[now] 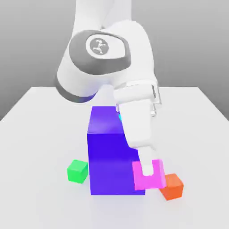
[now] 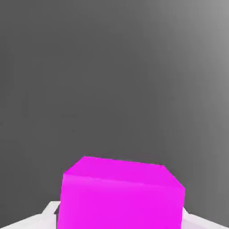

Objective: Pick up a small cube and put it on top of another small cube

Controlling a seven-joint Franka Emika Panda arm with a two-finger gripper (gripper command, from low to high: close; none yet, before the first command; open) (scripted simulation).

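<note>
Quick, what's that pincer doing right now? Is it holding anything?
Pincer: closed on the small magenta cube, holding it in front of the big blue block.

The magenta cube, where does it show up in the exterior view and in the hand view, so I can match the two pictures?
Exterior view: the magenta cube is low and right of centre, in front of the big blue block, beside the orange cube, gripped by the tool.
Hand view: the magenta cube sits close up against a plain grey background.
Shared landmark: the cube itself, held between the white fingers.
</note>
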